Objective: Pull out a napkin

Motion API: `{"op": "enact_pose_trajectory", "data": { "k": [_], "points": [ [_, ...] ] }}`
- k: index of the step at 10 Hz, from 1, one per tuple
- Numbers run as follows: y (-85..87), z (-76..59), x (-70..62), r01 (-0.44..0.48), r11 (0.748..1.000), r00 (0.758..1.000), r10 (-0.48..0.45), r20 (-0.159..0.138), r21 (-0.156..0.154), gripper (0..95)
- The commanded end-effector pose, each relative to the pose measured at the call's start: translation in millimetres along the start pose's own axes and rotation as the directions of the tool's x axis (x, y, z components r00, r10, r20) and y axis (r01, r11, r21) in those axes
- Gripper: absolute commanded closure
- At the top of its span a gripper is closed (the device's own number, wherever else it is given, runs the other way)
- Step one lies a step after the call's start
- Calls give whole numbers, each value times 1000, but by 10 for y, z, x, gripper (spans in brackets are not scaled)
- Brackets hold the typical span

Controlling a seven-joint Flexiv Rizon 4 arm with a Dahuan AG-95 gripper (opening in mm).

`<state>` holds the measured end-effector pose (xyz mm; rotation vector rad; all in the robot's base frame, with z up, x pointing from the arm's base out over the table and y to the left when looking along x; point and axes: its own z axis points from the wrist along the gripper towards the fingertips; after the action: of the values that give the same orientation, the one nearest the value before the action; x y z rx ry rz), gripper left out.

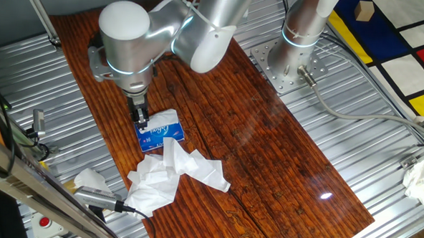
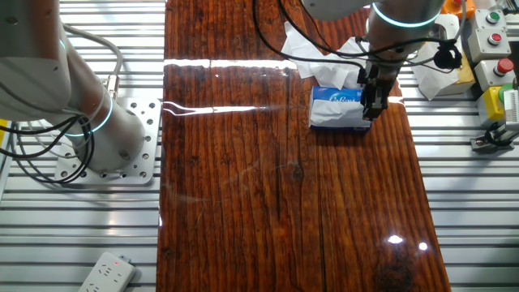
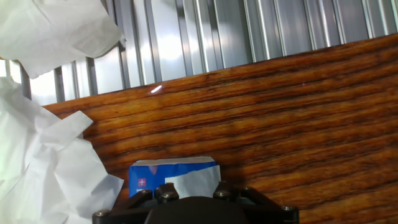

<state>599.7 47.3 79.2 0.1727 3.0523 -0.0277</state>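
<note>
- Silver arm links reach over the dark wooden board (image 1: pixel 268 136), with the wrist turned straight down so the black gripper (image 1: pixel 140 118) points at the tabletop.
- The gripper sits low over one end of the blue plastic pack (image 1: pixel 161 137), its tips at the pack's top face; in the other fixed view it covers the pack's right end (image 2: pixel 366 109).
- Whether the fingers are apart or pinched together cannot be told: they look narrow, and the hand view shows only the black gripper body.
- The napkin (image 3: pixel 194 181) is a small white sheet sticking out of the pack's opening, right at the gripper; whether they touch is unclear.
- A loose heap of white tissues (image 1: pixel 168 173) lies on the board just beside the pack, on the side away from the arm's base (image 1: pixel 290 58).
</note>
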Motion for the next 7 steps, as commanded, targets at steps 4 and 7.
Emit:
{"op": "enact_pose_trajectory", "data": {
  "k": [4,7],
  "points": [
    [10,39,4,-3,1000,1000,3,-5,-4,570],
    [17,48,7,-16,1000,1000,16,-7,-13,570]
  ]
}}
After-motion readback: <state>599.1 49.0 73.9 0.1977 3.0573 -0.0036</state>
